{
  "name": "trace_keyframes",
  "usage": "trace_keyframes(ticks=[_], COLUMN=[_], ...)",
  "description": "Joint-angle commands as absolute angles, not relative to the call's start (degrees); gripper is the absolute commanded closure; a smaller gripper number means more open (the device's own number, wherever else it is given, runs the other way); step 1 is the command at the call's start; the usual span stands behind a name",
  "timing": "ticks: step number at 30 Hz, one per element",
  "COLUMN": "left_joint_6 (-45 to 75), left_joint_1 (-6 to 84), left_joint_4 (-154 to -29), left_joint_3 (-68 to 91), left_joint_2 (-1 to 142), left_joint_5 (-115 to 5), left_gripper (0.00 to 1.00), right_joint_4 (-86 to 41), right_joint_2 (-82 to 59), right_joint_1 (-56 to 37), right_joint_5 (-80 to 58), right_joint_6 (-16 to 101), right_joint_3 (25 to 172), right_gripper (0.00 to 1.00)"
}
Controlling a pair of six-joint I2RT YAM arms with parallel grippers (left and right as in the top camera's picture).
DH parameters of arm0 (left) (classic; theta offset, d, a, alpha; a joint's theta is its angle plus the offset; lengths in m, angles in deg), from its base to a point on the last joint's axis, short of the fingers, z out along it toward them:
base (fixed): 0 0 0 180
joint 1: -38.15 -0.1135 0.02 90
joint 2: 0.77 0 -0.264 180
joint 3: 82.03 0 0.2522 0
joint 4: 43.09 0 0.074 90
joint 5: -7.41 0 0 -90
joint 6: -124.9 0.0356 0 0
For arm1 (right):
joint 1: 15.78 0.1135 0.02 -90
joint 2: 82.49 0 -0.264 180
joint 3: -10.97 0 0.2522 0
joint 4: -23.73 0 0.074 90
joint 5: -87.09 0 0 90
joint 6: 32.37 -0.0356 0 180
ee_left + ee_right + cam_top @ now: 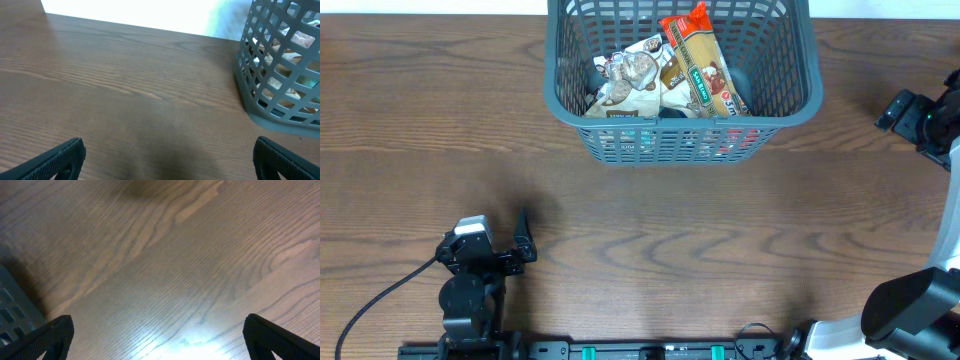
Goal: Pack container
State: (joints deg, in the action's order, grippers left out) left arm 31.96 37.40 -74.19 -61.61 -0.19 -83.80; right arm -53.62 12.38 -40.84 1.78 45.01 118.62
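Two grippers, both with fingers spread wide apart and holding nothing. Nearest, at the front left, the left gripper [170, 159] sits low over the wooden table [650, 240]. Farther back at the right edge, the right gripper [160, 339] hovers near the container's side. Farthest, at centre, the grey-blue lattice container [682, 119] stands upright, holding an orange pasta packet [701, 62] and a white-and-brown packet [633, 82].

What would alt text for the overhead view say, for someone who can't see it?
A grey-blue slotted basket sits at the far edge of a wooden table, holding an orange packet and a white-and-brown packet. The left hand and right hand sit apart from it, both empty.
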Motion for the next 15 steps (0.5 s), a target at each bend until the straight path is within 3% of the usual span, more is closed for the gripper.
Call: trace_keyframes(ticks=[1, 15], left_joint_6=[32.29, 32.29], left_joint_1=[37.05, 37.05], left_joint_4=[-74.93, -74.93], left_joint_3=[-62.75, -62.75], left_joint_2=[-0.54, -0.54], left_joint_5=[-83.02, -83.02], left_gripper=[0.02, 0.01], right_joint_4=[-53.69, -54.73], right_joint_2=[12.14, 12.14], right_joint_1=[-40.86, -40.88], right_joint_5=[1.98, 3.7], right_joint_6=[44.37, 46.12], right_joint_3=[118.58, 118.58], right_gripper=[0.01, 0.01])
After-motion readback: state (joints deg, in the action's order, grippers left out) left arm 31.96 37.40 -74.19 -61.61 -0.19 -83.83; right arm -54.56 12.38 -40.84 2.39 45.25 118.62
